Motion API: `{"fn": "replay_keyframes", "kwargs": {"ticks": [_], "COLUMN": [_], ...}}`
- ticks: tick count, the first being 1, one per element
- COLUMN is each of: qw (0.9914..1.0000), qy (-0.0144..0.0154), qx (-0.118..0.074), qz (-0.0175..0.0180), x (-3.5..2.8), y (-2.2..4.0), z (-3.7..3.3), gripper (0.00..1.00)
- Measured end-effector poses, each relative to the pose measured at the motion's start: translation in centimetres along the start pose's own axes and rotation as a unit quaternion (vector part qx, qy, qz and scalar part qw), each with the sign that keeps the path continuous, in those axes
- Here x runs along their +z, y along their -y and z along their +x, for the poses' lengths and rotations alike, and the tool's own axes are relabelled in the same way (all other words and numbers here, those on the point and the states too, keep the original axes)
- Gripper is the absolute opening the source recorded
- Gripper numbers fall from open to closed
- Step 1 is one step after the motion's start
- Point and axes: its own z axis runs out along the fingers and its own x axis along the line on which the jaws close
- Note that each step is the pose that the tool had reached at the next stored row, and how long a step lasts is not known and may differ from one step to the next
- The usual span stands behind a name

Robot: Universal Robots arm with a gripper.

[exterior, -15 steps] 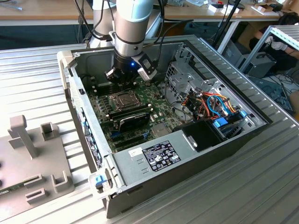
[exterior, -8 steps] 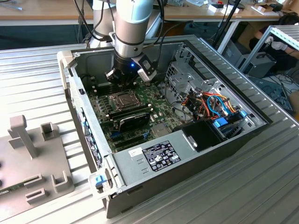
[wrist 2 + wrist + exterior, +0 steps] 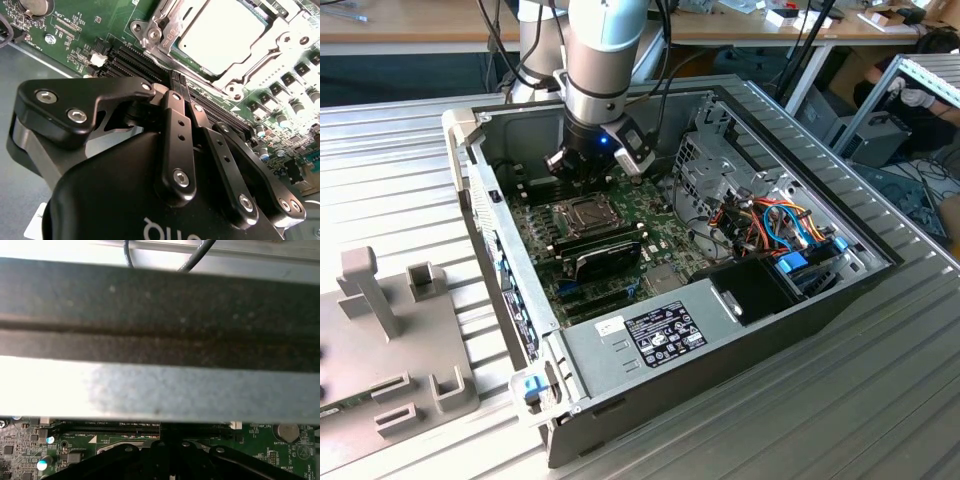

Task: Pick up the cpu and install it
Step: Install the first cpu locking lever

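Silver-grey and flat, the cpu [image 3: 220, 35] already sits inside the socket frame [image 3: 165, 25] on the motherboard [image 3: 75, 30], as the second wrist view shows it; the frame's metal edges surround the chip on the visible sides. Whether it is fully seated and the frame latched I cannot tell.

Judged from that, the picking and placing look done, and the step in hand is the tail of the install: the chip rests in the socket, not in the claw. Any further move would call for care, since the fingertips sit close above the memory slots [image 3: 145, 65] just beside the socket frame, and a sideways slip could catch the slots or the frame's lever.

The gripper [image 3: 177, 82] has its 2 black fingers [image 3: 172, 130] pressed together at the tips with nothing between them, so it is closed and empty. Its tips hover beside the socket frame, on the side of the memory slots, apart from the chip.

In the exterior view the arm [image 3: 605, 60] comes down nearly vertical into the open computer case [image 3: 880, 250], with the gripper [image 3: 582, 172] hanging just beyond the socket frame [image 3: 582, 213], toward the case's far wall.
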Motion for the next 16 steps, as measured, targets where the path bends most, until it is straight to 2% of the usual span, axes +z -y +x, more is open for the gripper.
{"fn": "replay_keyframes", "kwargs": {"ticks": [16], "qw": [1.0], "qy": [0.0001], "qx": [0.0], "qz": [0.0], "x": [0.2], "y": [0.04], "z": [-0.34], "gripper": [0.11]}}
